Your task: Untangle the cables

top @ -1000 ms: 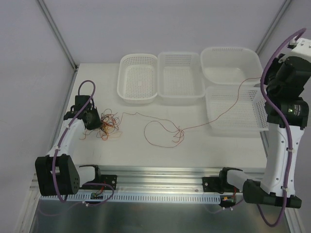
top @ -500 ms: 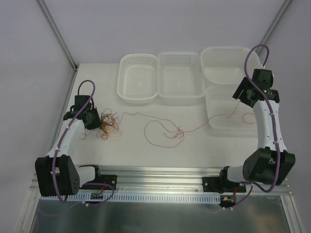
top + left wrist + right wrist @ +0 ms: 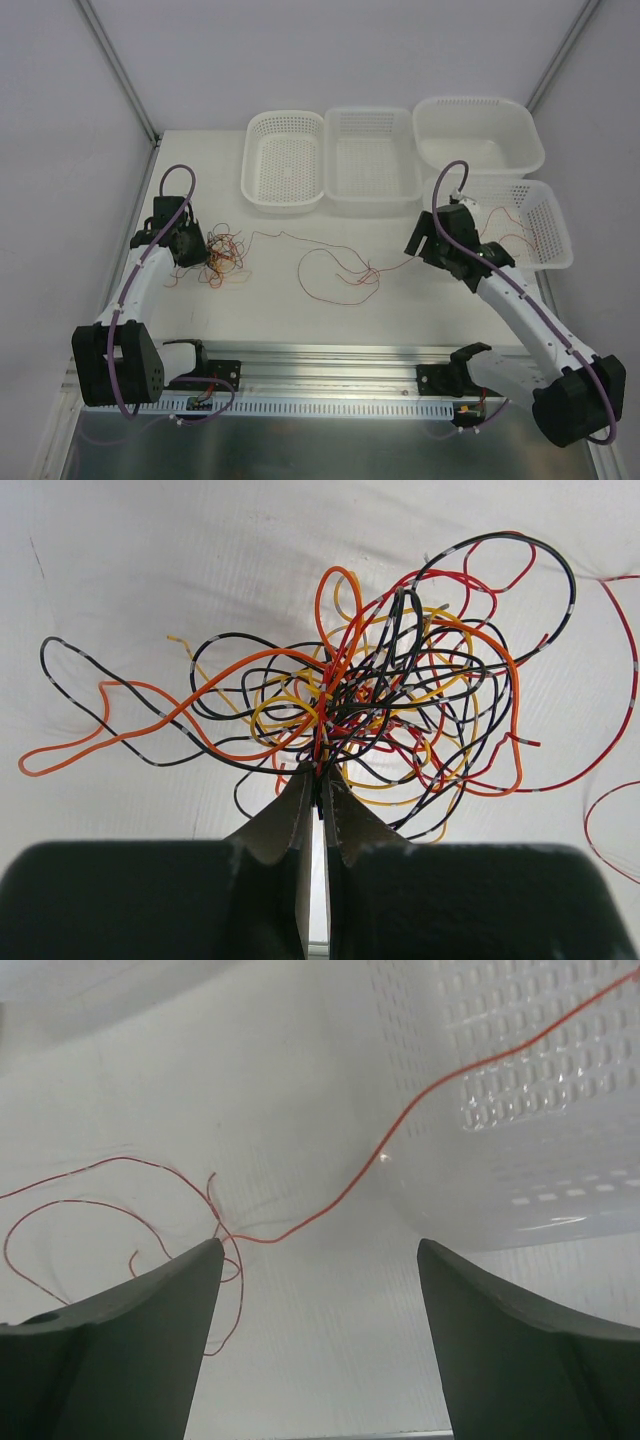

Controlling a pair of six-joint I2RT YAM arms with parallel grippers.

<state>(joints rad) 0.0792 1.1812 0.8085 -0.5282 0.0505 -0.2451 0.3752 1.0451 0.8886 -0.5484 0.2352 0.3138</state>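
So, your left claw [image 3: 319, 775] is clenched right on the cables [image 3: 380, 695]: the two fingers are pinched together with the near edge of the clump caught between the tips. From the left wrist view that clump is a mess of black, orange, yellow and red wire, all crossing in the middle. An orange loop and a black loop stick out to the left. In the top view it sits on the tabletop [image 3: 300, 320] near the left edge, right up against the left claw.

Your right claw [image 3: 320, 1247] is released, fingers spread wide. It hangs over the tabletop by the near-left corner of the lower right basket [image 3: 548, 228]. Below it one thin red strand [image 3: 330, 1200] runs from a small bunch of loops on the tabletop up over the basket's wall and on toward its inside. The top view shows a red squiggle lying in that basket.

In the top view those loops lie mid-tabletop, between the two arms. A thin bit trails off left toward the clump, but I can't tell whether it actually joins the clump.

Three more white baskets [image 3: 285, 165] sit in a row along the far side of the tabletop.
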